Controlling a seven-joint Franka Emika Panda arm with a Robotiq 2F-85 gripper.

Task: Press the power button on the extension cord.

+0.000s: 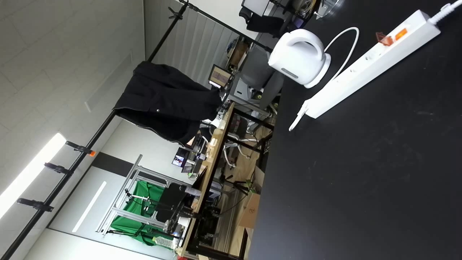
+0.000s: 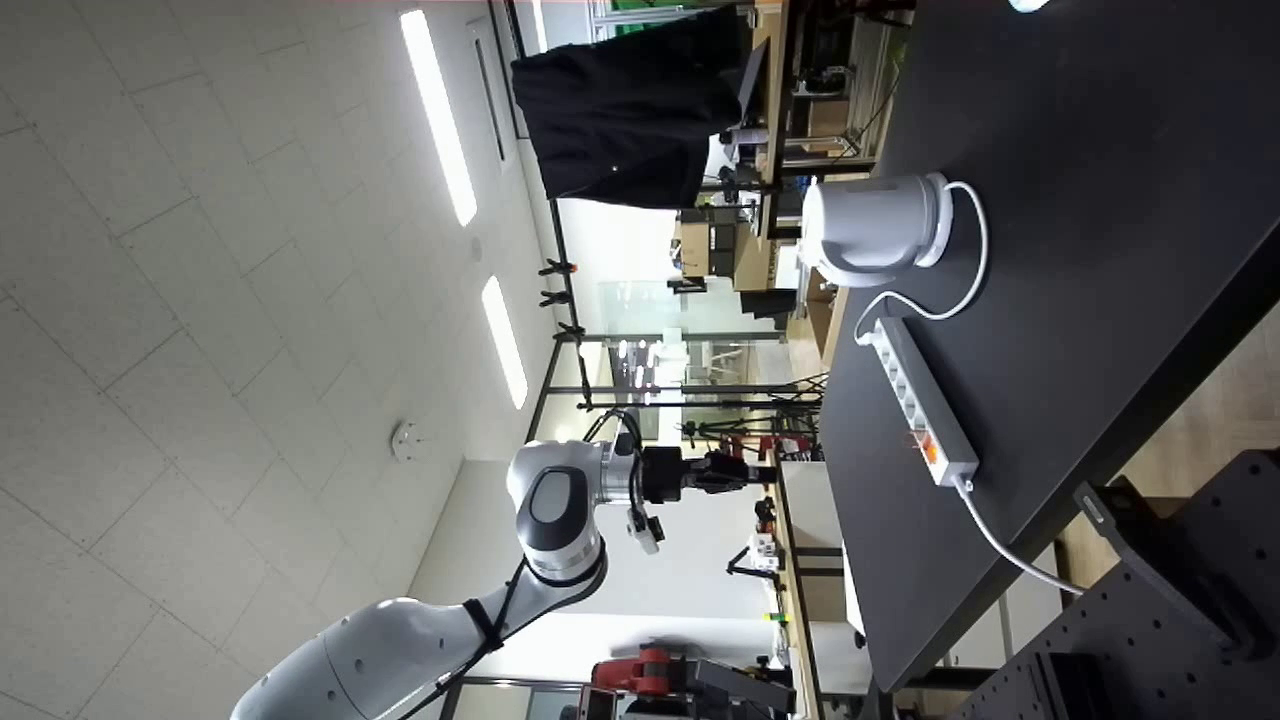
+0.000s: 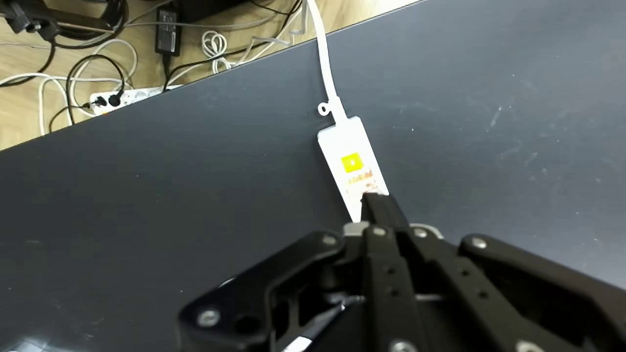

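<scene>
1. You had the tool (image 3: 384, 203) above the surface (image 2: 1080, 250), its fingers pressed together and holding nothing.
2. The power button (image 2: 931, 448) sat in the near end of the extension cord (image 2: 925, 400), apart from your tool.
3. The white kettle (image 2: 870, 225) stood by the far end.

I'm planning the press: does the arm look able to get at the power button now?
Probably yes: in the wrist view nothing covers the power button, and the closed gripper hangs above the table. The kettle stands apart, though the reddish piece beside the button might interfere.
</scene>
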